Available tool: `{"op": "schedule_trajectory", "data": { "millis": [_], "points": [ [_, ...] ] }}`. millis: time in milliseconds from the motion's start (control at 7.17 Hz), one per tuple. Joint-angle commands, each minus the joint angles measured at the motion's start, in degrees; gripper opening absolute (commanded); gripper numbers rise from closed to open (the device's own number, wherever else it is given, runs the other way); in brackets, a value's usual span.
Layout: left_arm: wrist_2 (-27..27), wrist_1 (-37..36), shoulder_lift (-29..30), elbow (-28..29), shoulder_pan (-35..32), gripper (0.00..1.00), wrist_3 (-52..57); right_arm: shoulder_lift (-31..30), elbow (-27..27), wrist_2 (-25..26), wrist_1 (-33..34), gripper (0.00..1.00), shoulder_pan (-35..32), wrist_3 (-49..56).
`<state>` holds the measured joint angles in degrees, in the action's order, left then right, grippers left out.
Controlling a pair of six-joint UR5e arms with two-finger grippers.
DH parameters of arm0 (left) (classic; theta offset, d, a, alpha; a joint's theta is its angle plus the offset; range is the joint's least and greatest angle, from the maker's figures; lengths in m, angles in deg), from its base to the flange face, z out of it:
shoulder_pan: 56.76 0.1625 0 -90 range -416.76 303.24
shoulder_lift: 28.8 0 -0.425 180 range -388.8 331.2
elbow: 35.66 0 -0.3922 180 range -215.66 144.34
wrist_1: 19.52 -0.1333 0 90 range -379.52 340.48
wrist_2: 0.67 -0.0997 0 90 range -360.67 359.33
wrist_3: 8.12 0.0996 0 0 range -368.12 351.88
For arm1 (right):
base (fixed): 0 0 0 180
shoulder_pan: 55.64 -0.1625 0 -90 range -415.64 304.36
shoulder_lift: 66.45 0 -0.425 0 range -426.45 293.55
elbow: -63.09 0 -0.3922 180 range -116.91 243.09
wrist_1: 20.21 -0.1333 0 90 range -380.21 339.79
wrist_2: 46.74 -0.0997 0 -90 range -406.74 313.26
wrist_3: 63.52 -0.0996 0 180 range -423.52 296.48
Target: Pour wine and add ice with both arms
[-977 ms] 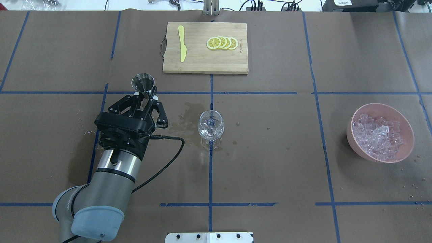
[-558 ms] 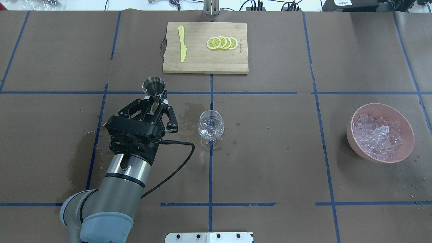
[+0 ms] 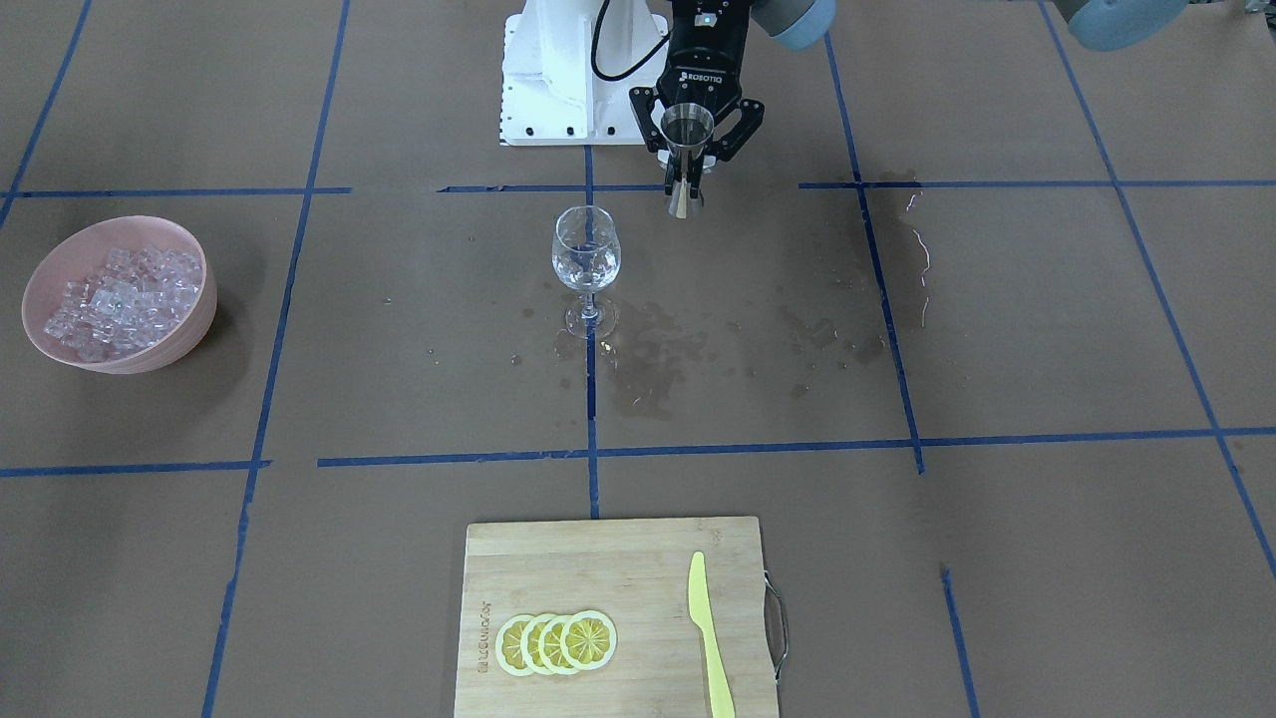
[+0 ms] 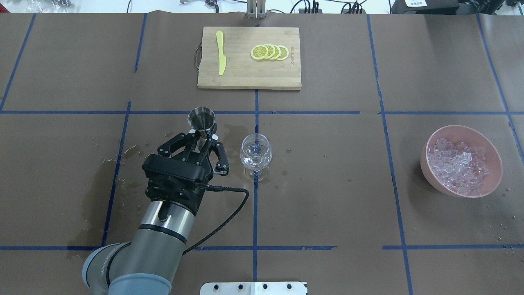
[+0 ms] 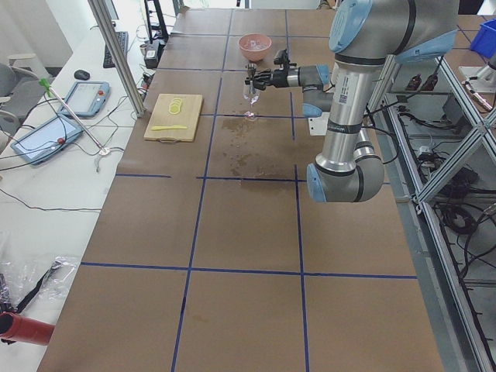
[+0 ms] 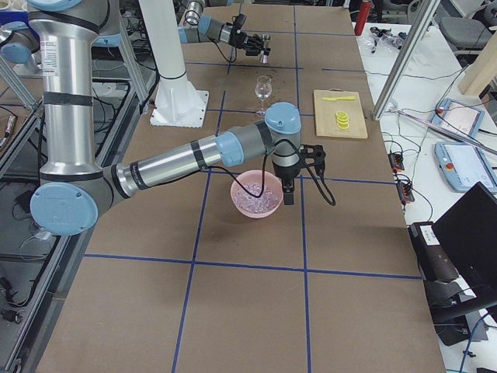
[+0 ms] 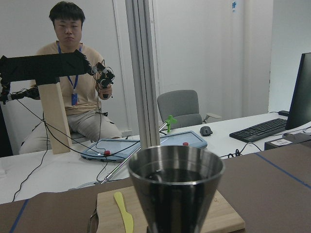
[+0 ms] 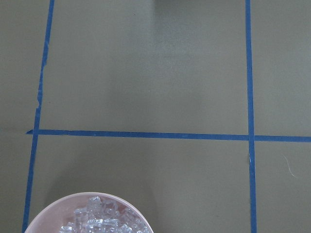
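Nearer wine glass [image 4: 255, 153]: left gripper [image 4: 203, 137], jigger [image 4: 201, 118]

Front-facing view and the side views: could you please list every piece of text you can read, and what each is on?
"ROBOTIQ": white letters on the body of the left end effector, which grips the metal jigger.
Engraved mark along one edge of the cutting board: too small to read.
Vertical label on the left arm: too blurred to read.

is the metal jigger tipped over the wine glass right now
No, the jigger stands upright in the left gripper, off to the side of the wine glass rather than over it.
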<state>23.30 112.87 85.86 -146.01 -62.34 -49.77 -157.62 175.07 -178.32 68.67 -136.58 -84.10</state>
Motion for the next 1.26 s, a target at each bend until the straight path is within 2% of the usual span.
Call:
{"op": "schedule_trajectory", "data": {
  "millis": [0, 140, 698, 1116],
  "points": [
    [0.03, -0.03, 0.39, 0.74, 0.82, 0.0, 0.25, -0.06, 0.0, 0.18, -0.03, 1.0, 0.0, 0.01],
    [-0.06, -1.16, 0.82, 2.75, 1.26, 0.0, 2.95, -0.06, 0.0, 0.18, -0.03, 1.0, 0.0, -0.08],
    [-0.59, -5.37, 1.53, 2.94, 1.79, 0.0, 14.55, -0.06, 0.61, -0.17, -0.46, 1.0, 1.05, -3.05],
    [-1.11, -14.06, 3.63, 3.03, 1.71, 0.0, 17.04, -1.9, 2.54, -0.7, -3.89, 1.0, 2.72, -7.72]
  ]
}}
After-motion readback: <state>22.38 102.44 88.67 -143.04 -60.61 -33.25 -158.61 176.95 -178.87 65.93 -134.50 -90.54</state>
